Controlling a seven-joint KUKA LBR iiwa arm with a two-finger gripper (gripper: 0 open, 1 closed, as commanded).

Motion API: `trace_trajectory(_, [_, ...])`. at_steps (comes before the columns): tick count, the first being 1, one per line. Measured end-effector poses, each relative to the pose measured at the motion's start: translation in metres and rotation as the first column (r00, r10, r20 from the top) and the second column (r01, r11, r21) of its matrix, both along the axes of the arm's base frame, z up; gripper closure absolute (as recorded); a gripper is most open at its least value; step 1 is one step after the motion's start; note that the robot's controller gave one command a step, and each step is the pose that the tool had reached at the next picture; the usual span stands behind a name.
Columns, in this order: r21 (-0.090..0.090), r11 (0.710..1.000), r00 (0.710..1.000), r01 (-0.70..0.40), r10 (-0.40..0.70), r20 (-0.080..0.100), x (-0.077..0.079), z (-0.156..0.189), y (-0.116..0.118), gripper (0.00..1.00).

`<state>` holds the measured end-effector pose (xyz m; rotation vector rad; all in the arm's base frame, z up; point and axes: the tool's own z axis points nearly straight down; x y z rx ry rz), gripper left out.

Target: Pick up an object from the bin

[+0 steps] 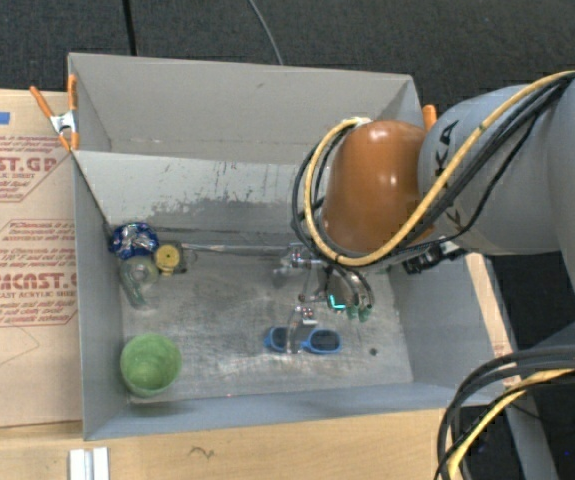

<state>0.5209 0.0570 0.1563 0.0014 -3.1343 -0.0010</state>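
The bin is matt grey sheet metal, its floor scuffed pale. At 7 o'clock the green cup looks smooth and hollow; at 9 o'clock a blue wrapper glints, crinkled — foil-like. The blue piece at 5 o'clock looks glossy plastic.

We reach in from three o'clock with our grey arm, yellow cables looped round its orange wrist cover. From that cover, toward seven o'clock, our gripper hangs low, pointing straight down.
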Motion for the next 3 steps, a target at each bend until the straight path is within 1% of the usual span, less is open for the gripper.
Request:
trace_trajectory(1, [-0.001, 1.000, 1.000, -0.008, 0.008, 0.010, 0.013, -0.085, -0.040, 0.00])
trace_trajectory(2, [0.000, 1.000, 1.000, -0.009, 0.009, 0.013, 0.014, -0.080, -0.039, 1.00])
trace_trajectory(3, [0.000, 0.994, 0.994, -0.105, 0.105, 0.016, -0.018, 0.071, -0.002, 1.00])
